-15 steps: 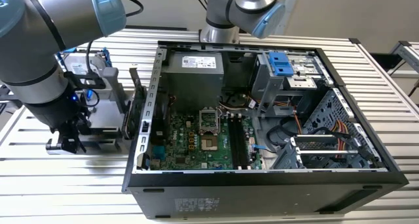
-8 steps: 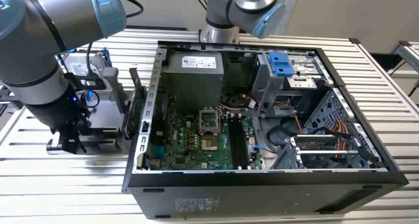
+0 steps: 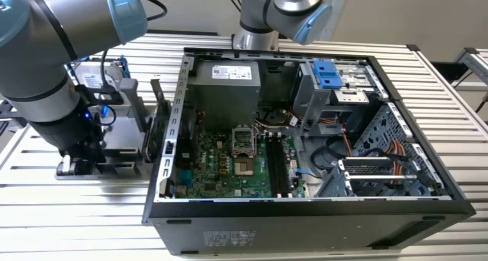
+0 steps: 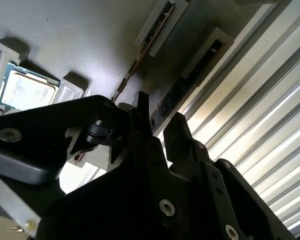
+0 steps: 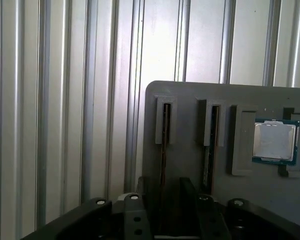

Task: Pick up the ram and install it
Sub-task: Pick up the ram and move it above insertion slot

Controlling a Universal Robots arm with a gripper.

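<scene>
Gripper [image 4: 159, 116] is right up in the lens in both wrist views, spread apart with a clear gap and nothing clamped as far as I can see. Straight ahead of it the ram [image 5: 162, 155] stands on edge in the outer slot of a grey holder [image 5: 190, 95]. Its long axis runs dead in line with that gap, broad faces toward the jaws. Can't tell if anything's touching it yet.

Count: two slots, two sticks. The second stick [image 5: 208, 160] sits just beside, toward the one processor chip [image 5: 274, 141]. Holder's on the ribbed desk [image 5: 65, 100], on the exterior view's left of the open computer case [image 3: 305, 215].
</scene>
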